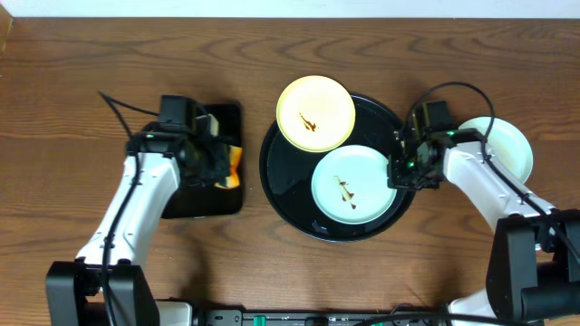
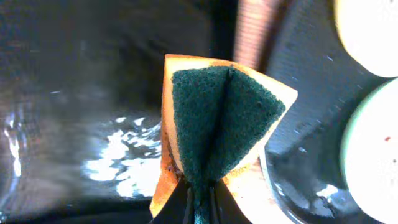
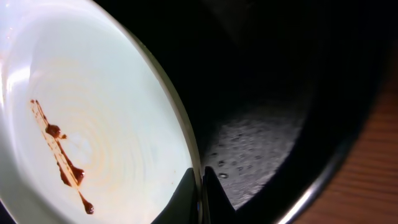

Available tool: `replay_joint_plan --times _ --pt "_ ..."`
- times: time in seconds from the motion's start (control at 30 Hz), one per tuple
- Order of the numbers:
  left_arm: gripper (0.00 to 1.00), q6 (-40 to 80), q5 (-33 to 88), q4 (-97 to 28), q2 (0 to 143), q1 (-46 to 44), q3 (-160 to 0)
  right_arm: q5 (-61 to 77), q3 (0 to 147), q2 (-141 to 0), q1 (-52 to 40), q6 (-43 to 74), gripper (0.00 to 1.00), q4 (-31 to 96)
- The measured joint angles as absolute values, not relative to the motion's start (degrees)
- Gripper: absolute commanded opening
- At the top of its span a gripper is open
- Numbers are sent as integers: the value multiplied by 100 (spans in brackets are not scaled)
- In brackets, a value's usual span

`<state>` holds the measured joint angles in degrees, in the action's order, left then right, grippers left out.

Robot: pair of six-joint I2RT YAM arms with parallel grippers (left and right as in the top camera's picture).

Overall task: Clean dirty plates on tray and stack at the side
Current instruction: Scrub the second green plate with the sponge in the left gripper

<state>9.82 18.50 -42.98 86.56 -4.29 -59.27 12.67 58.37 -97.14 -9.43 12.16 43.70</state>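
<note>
The round black tray [image 1: 290,177] holds a pale yellow plate [image 1: 315,112] with a brown smear, lying over its far rim, and a mint green plate [image 1: 353,184] with a brown smear. A second mint plate [image 1: 507,149] lies on the table right of the tray. My right gripper [image 1: 400,168] is shut on the right rim of the smeared mint plate [image 3: 93,124], fingers [image 3: 200,190] pinching its edge. My left gripper [image 1: 222,163] is shut on a folded orange sponge with a green scouring face [image 2: 221,118], above the rectangular tray.
A smaller black rectangular tray [image 1: 204,195] lies left of the round tray, glossy and wet in the left wrist view [image 2: 93,124]. Bare wooden table [image 1: 72,109] surrounds both trays.
</note>
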Motion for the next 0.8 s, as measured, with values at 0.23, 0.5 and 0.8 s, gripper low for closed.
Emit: replay_joint_plan --times 0.23,0.5,0.8 --pt "7 1404 2034 -3802 8656 -1643 -5922 1278 5837 -9714 -1455 1393 1 4403" --pt "8 2189 2112 -3044 8768 -3142 -5920 1308 5837 -9714 -1804 1551 1 4412" --pt "8 3020 2093 -2460 9507 -4036 -5916 1308 5837 -9714 -1828 1678 1 4436"
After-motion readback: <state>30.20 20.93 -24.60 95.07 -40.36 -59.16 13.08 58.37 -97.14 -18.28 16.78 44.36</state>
